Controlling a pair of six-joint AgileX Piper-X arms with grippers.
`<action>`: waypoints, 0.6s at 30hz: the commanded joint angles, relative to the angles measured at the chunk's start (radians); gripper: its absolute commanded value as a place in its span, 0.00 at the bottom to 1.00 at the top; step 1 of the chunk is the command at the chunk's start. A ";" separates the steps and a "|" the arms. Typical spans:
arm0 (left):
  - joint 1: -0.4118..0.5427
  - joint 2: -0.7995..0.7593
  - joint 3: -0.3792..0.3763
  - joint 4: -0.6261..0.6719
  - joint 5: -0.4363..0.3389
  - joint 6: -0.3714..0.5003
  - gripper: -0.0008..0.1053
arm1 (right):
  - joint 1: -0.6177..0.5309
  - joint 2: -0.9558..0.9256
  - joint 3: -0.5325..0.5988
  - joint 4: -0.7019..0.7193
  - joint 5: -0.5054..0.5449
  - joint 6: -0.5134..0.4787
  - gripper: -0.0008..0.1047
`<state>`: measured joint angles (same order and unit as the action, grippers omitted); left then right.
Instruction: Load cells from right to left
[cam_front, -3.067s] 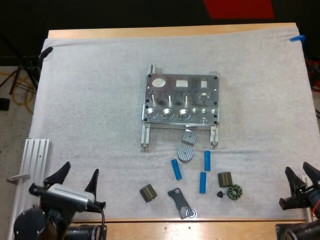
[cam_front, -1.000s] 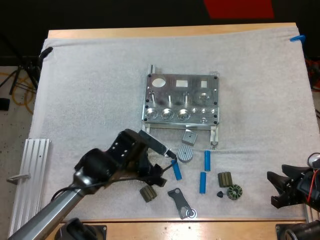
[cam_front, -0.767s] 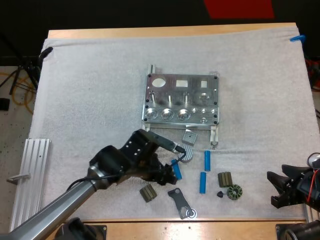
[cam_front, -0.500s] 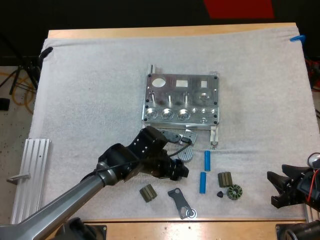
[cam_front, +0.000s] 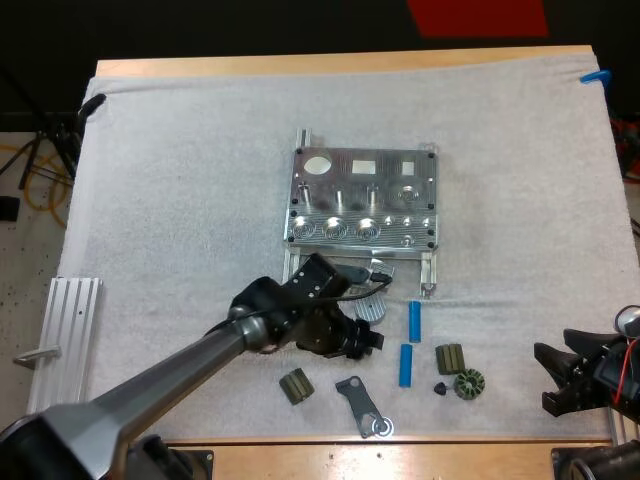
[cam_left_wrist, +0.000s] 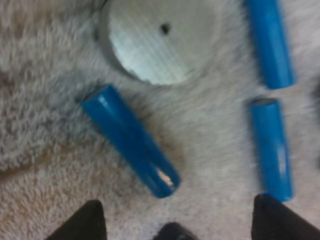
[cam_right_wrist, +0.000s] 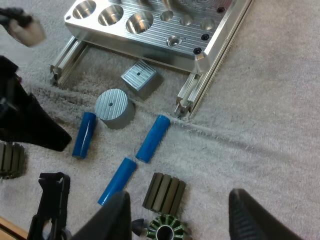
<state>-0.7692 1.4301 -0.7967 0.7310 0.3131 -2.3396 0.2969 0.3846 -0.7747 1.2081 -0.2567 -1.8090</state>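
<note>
The metal fixture lies mid-mat, its cell holes bare. Three blue cylinders lie in front of it. My left gripper hovers over the leftmost cylinder, open, its fingers standing wide apart and clear of it. The same cylinder lies beside the left arm's dark gripper. The other two cylinders lie to the right. My right gripper waits open at the mat's near right corner, with nothing held in it.
A round metal disc and a square block sit just in front of the fixture. Dark ribbed parts, a small gear and a dark lever lie near the front edge. An aluminium rail lies off the mat's left.
My left arm has swung in from the lower left corner and moved rightward over the leftmost blue cylinder, covering it in the high view. The right gripper has barely shifted.
</note>
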 joint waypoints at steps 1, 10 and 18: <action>-0.003 0.017 -0.008 -0.009 0.011 -0.018 0.57 | -0.001 0.001 -0.012 0.002 -0.011 -0.012 0.43; -0.003 0.083 -0.008 -0.077 0.025 -0.079 0.55 | -0.001 0.001 -0.012 0.002 -0.011 -0.012 0.43; -0.003 0.124 -0.008 -0.083 0.014 -0.091 0.52 | -0.001 0.001 -0.012 0.000 -0.011 -0.012 0.43</action>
<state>-0.7692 1.5546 -0.7967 0.6500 0.3378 -2.4241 0.2969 0.3846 -0.7747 1.2081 -0.2567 -1.8090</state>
